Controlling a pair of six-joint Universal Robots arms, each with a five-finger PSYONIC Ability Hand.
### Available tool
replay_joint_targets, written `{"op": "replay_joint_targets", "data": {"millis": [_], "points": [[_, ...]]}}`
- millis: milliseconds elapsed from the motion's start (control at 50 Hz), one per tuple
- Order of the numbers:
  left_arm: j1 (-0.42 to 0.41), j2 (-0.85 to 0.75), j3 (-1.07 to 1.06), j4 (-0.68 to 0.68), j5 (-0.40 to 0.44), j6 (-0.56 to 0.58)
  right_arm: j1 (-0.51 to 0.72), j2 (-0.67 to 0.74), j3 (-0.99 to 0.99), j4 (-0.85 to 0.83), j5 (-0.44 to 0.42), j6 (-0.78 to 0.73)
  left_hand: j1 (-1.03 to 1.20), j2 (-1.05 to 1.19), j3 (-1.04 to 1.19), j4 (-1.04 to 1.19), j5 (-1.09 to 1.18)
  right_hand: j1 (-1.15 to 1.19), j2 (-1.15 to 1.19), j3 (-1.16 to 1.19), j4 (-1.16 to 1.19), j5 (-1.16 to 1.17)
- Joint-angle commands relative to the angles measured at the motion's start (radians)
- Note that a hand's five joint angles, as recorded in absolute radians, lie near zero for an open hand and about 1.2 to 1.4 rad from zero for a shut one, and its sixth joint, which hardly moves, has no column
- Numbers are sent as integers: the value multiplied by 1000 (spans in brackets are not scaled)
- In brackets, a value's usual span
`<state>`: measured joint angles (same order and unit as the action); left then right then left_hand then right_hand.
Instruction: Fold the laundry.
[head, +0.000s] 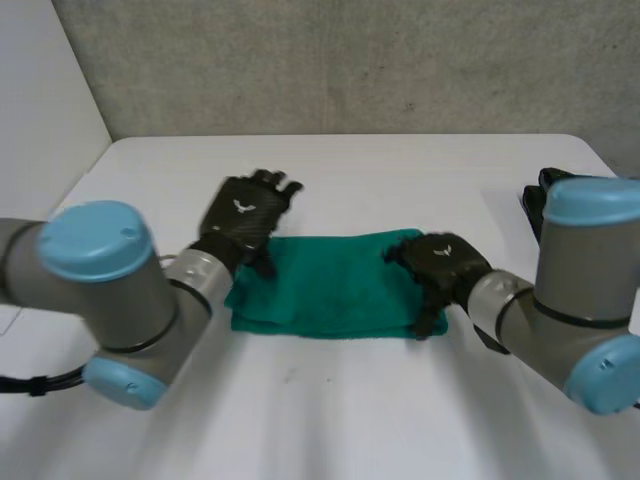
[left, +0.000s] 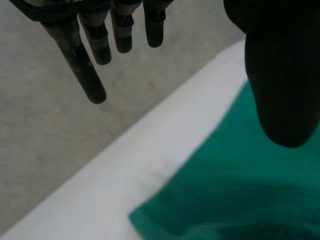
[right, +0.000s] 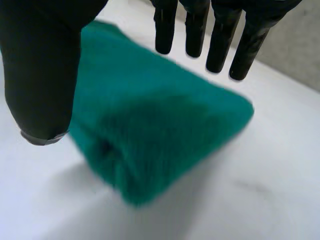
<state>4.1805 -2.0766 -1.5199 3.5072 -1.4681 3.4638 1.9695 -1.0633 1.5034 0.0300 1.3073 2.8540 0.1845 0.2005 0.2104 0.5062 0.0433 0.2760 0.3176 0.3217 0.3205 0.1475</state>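
The left hand's fingers (left: 92, 75) are straight and spread a little apart, with the thumb (left: 282, 75) standing well away from them and nothing between. The fingertips reach out past the cloth over bare white counter (head: 350, 400), while the thumb hangs above the green cloth (left: 240, 190). The left hand (head: 245, 215) sits at the cloth's far left corner.

The right hand's fingers (right: 219, 45) are also straight and side by side, thumb (right: 42, 75) held wide, pinching nothing, with the cloth's folded end lying below the gap. The right hand (head: 440, 262) is over the right end of the cloth; I cannot tell whether it touches it.

The cloth lies folded in a long flat band on the counter between the two arms.
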Motion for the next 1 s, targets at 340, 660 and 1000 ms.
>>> {"op": "replay_joint_targets", "data": {"millis": [340, 660, 1000], "points": [[-103, -45, 23, -204, -209, 126, -61, -49, 135, -153, 15, -174, 0, -16, -26, -322, -34, 1120, 1079, 1075, 1076, 1074], [-1, 289, -42, -257, -216, -103, 175, -55, -184, -9, 133, -545, -3, -19, -29, -325, -37, 1120, 1079, 1075, 1076, 1074], [132, 283, -54, -191, -290, -130, 394, 157, -290, -25, -74, -514, 0, -16, -26, -322, -34, -101, -143, -147, -146, -147]]}}
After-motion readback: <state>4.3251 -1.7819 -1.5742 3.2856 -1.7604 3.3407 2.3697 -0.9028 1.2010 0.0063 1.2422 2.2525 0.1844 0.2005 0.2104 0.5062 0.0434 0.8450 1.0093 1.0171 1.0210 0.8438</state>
